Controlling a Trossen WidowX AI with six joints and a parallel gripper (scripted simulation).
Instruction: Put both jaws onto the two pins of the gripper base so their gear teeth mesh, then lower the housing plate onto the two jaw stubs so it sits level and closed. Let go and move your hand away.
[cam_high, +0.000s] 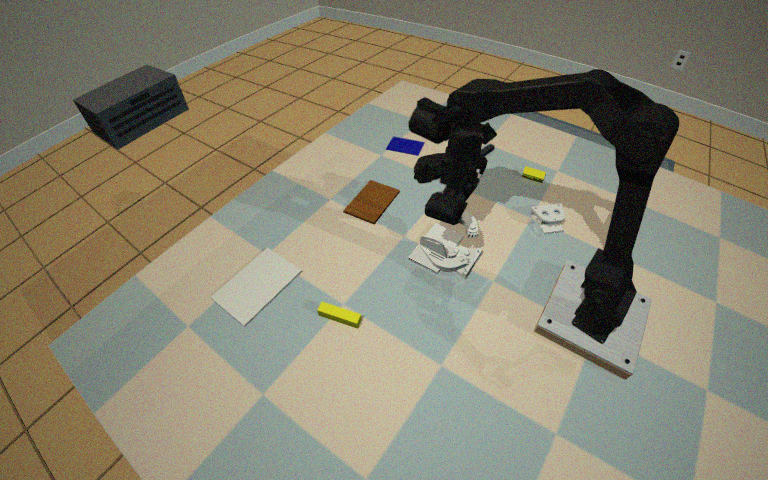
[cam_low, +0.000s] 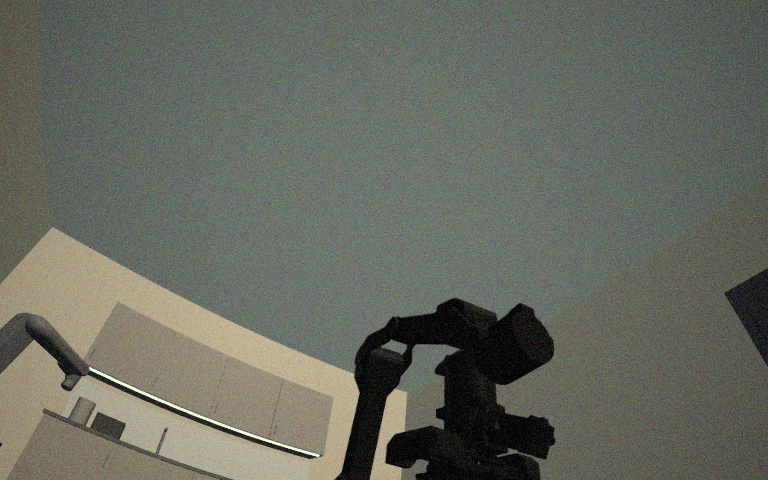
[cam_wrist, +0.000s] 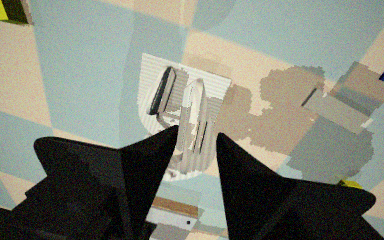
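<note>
The white gripper base (cam_high: 474, 259) (cam_wrist: 215, 85) has a ribbed bottom and lies mid-mat. One white jaw (cam_high: 434, 245) (cam_wrist: 172, 92) is on it, its flat pad upright and its curved arm toward the pins. My gripper (cam_high: 467, 211) (cam_wrist: 198, 133) points down above the base and is shut on the second jaw (cam_high: 472, 228) (cam_wrist: 196, 107). That jaw hangs upright over the base's back side in the top view. The pins under it and any tooth contact cannot be made out. The white housing plate (cam_high: 549, 213), with round holes, lies apart toward the arm's foot.
Yellow blocks (cam_high: 339, 314) (cam_high: 534, 173), a white panel (cam_high: 256, 286), a brown board (cam_high: 372, 201) and a blue sheet (cam_high: 404, 146) lie around. A grey panel (cam_wrist: 337, 111) shows at the wrist view's right. The arm's base board (cam_high: 557, 308) is at right.
</note>
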